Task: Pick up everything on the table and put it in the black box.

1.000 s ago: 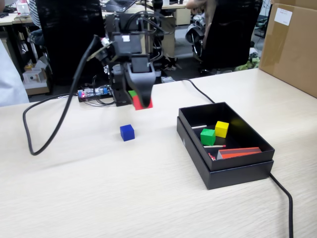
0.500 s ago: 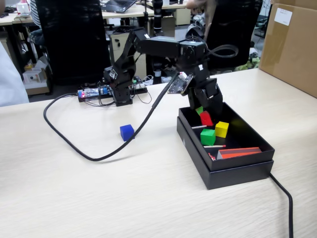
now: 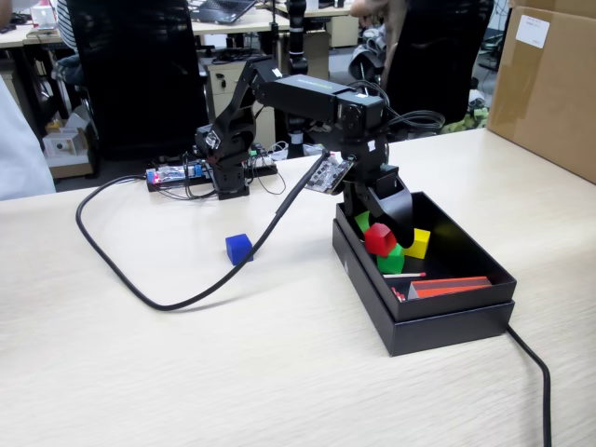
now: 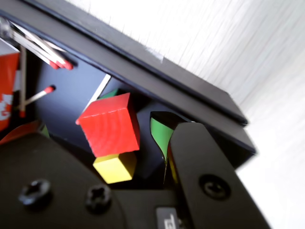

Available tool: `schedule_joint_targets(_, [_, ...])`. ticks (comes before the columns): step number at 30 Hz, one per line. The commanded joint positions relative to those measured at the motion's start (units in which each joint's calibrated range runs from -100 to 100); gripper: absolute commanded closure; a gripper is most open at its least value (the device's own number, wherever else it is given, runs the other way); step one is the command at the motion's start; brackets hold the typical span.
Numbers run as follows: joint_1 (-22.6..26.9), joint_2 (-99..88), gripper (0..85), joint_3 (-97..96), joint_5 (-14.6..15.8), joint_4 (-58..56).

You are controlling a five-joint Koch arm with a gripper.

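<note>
- Well off to the pincer's left in the fixed view, a small matte blue wooden cube (image 3: 238, 249) waits on the pale wood-grain laminate table (image 3: 186, 372).
- Just below the pincer (image 3: 382, 223), whose jaws stand apart, a matte red wooden cube (image 3: 380, 239) looks released over the shallow matte black cardboard box (image 3: 447, 321); lifting straight up should avoid nudging it.
- No readable writing; the orange packet's (image 4: 5, 86) white marks are cropped.

Pale wood-grain table (image 3: 186, 372) bears blue cube (image 3: 238, 249), black box (image 3: 438, 321), black cable (image 3: 121, 279).
</note>
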Motion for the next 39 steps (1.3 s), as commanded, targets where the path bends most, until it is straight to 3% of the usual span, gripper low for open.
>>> schedule_joint_targets(1, [-1.4,-18.5,41.5,2.5,-0.7,-1.9])
schedule_joint_targets(9, [-7.2,-42.2,41.5,-5.0,-4.5,-2.2])
schedule_joint_targets(10, [-10.2,-46.5,41.4,-13.6,-5.9,-2.7])
schedule_joint_targets(16, [-15.3,-51.5,38.8,-36.5,-7.8,-3.7])
schedule_joint_targets(29, [-18.2,-50.0,37.5,-50.1,-9.8,-2.8])
schedule_joint_targets(39, [-19.6,-39.7,37.9,-50.8,-11.9,5.4])
